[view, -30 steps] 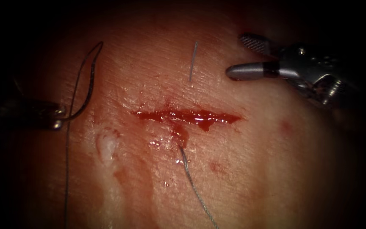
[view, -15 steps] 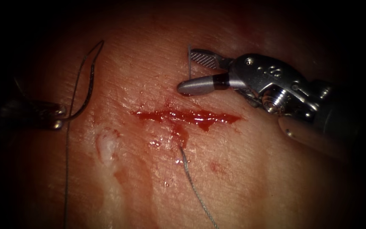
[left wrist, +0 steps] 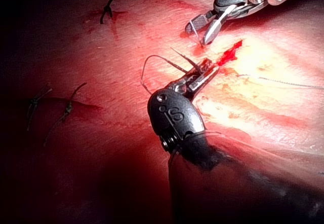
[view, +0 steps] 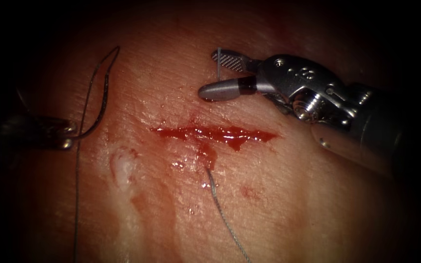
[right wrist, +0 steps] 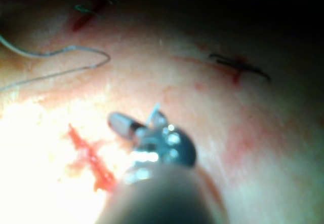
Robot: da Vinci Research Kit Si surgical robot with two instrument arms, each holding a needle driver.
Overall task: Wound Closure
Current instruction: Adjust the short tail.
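Red fluid [view: 230,135] is lying along the cut [view: 186,130] in the tissue [view: 317,204]. Just above it we are holding the right tool [view: 208,73] spread open, one jaw on either side of the short thread end [view: 219,65] that is standing up out of the tissue. We are gripping nothing with it yet. To take this end well, we judge that the jaws should be closing squarely across the strand, low enough for a firm bite yet clear of the tissue, without jerking. Well to the left of the cut, we are keeping the left tool [view: 64,137] clamped on the needle [view: 104,92] near one end of its curve, with the needle out of the tissue. The thread [view: 222,214] is trailing out below the cut, and it should be staying slack.
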